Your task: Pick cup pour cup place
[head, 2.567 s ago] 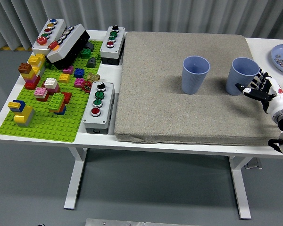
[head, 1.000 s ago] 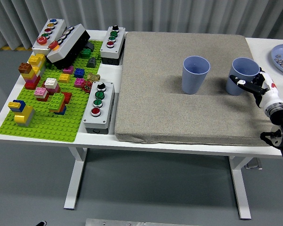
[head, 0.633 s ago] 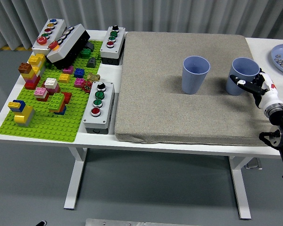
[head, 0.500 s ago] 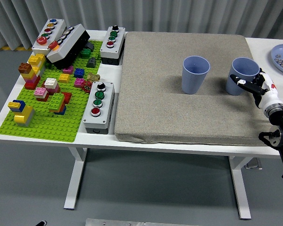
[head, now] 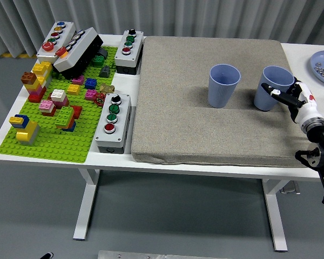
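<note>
Blue cup (head: 270, 88) upright in the right hand's (head: 292, 98) closed grip, beside its upright twin (head: 223, 85).

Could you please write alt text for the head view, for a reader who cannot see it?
The robot's right hand grips the right blue cup on a grey mat, beside a second blue cup standing upright. To the left lie a green brick baseplate and button boxes.

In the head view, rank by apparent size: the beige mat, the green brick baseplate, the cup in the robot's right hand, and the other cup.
1. Beige mat, clearly largest.
2. Green baseplate.
3. The two cups: the held cup, gripped by the right hand, and the free cup look about alike; no ranking.
</note>
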### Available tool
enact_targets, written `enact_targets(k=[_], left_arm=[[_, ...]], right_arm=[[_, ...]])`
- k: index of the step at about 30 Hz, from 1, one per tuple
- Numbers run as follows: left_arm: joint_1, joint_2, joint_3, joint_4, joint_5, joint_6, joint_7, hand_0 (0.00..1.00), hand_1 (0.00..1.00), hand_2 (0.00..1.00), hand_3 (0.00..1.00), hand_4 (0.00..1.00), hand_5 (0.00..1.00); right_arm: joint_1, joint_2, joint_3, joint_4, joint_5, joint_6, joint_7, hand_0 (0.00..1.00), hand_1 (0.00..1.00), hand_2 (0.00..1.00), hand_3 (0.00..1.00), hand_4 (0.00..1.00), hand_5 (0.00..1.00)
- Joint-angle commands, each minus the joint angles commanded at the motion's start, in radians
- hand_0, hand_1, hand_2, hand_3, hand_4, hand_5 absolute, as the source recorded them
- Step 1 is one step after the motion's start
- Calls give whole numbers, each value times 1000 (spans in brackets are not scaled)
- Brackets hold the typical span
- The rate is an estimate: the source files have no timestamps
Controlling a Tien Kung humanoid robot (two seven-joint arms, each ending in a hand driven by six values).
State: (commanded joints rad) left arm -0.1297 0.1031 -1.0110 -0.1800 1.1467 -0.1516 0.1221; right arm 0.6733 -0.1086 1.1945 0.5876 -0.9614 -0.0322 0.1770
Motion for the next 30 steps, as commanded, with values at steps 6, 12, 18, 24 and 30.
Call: enact_targets(k=[6, 12, 18, 24, 30], left_arm=[[1, 1, -3, 0, 3, -1, 0, 806, 752, 818, 721, 520, 998], [3, 2, -5, 0, 5, -1, 1, 806, 752, 818, 721, 522, 998], [7, 4, -4, 0, 4, -2, 1, 806, 752, 818, 722, 519, 998], [9, 5, 0, 0, 1, -2, 1, 807, 752, 818, 722, 519, 998], [11, 7, 6, 0, -3, -3, 0, 805, 752, 818, 722, 518, 998]], right_arm=[[-7, -2, 14, 31, -22, -8, -5, 761, 620, 520, 641, 799, 248], [-20, -11, 35, 100, -89, -26, -16, 761, 621, 520, 640, 809, 275], [-29, -24, 56, 210, -229, -68, -34, 762, 635, 527, 641, 812, 279], [-35, -31, 47, 297, -393, -121, -58, 766, 637, 529, 642, 812, 284], [-37, -34, 29, 347, -590, -145, -91, 767, 639, 530, 644, 807, 281]])
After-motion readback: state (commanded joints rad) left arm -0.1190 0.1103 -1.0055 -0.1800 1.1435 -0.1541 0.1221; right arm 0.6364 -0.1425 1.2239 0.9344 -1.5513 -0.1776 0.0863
